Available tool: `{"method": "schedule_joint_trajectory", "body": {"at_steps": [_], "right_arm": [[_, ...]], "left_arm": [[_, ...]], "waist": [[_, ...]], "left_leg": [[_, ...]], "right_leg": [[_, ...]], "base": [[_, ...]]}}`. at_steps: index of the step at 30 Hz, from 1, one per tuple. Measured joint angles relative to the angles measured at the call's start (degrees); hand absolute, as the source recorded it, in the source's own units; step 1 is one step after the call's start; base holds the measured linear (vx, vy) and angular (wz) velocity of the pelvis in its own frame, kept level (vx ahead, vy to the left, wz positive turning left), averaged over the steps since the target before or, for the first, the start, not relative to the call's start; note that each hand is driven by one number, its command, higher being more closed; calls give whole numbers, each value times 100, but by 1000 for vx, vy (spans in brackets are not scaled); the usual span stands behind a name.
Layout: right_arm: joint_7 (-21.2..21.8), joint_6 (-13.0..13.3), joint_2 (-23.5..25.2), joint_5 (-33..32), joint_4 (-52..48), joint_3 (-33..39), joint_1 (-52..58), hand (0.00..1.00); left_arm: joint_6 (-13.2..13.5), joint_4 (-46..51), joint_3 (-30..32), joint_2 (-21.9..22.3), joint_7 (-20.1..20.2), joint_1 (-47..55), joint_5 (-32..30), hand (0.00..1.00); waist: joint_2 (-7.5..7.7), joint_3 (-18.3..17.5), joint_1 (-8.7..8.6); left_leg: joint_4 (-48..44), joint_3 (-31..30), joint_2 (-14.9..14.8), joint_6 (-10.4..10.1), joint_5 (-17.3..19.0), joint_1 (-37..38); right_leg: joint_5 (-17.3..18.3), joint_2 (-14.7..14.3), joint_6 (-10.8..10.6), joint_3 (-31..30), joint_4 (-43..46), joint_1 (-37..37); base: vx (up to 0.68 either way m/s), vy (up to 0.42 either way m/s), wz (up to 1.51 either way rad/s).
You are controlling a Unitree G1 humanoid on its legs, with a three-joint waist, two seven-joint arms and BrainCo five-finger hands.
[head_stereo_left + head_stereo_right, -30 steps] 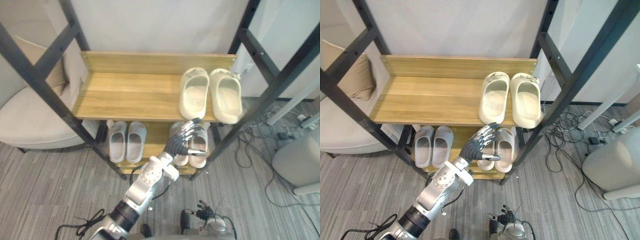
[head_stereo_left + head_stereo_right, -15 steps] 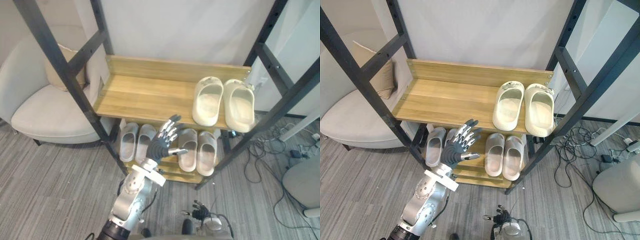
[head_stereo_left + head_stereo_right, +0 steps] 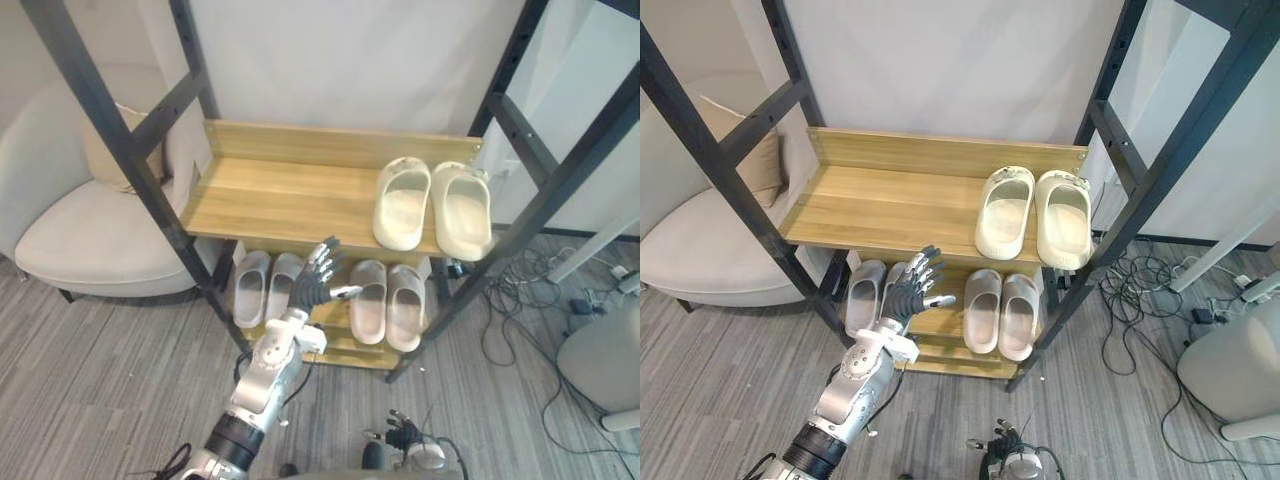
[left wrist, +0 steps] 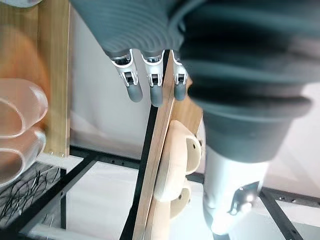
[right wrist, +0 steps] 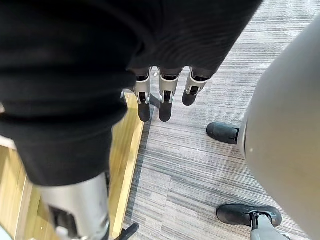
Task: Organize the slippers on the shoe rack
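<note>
At the left of the frame an armchair (image 3: 90, 230) sits partly behind the dark post of the shoe rack (image 3: 300, 190). On the lower shelf, two grey slippers (image 3: 250, 290) have their far ends in view just below the top board. The left hand (image 3: 312, 287) hovers before them, fingers spread wide, holding nothing. Right of it lie two pale slippers (image 3: 368, 300), and on the top shelf, upper right, two cream slippers (image 3: 402, 205). That makes six in all. At the bottom edge the right hand (image 5: 165, 102) hangs loose-fingered and empty.
</note>
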State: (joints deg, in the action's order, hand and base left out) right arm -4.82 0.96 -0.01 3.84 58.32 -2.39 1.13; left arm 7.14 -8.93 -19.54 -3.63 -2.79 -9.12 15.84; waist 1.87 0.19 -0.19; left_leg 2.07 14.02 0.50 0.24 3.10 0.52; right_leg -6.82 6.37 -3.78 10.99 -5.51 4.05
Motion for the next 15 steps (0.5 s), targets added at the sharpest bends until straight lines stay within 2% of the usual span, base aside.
{"method": "schedule_joint_trajectory", "body": {"at_steps": [4,15], "right_arm": [[-6,-1,0,-1,0,9,-2,0],[-9,0,3,-8,-1,115,-9,0]], "left_arm": [[4,-149,57,-3,-91,-161,1,0],[3,-223,-92,-1,-36,-388,-85,0]], "waist": [[0,0,-5],[7,4,-47]], "left_leg": [[79,22,7,1,-3,64],[91,-2,21,4,-4,61]], "right_leg": [[-3,-14,-1,-49,-1,-2],[-3,-8,-3,-38,-4,3]], "base": [[-3,-4,-7],[0,0,0]]}}
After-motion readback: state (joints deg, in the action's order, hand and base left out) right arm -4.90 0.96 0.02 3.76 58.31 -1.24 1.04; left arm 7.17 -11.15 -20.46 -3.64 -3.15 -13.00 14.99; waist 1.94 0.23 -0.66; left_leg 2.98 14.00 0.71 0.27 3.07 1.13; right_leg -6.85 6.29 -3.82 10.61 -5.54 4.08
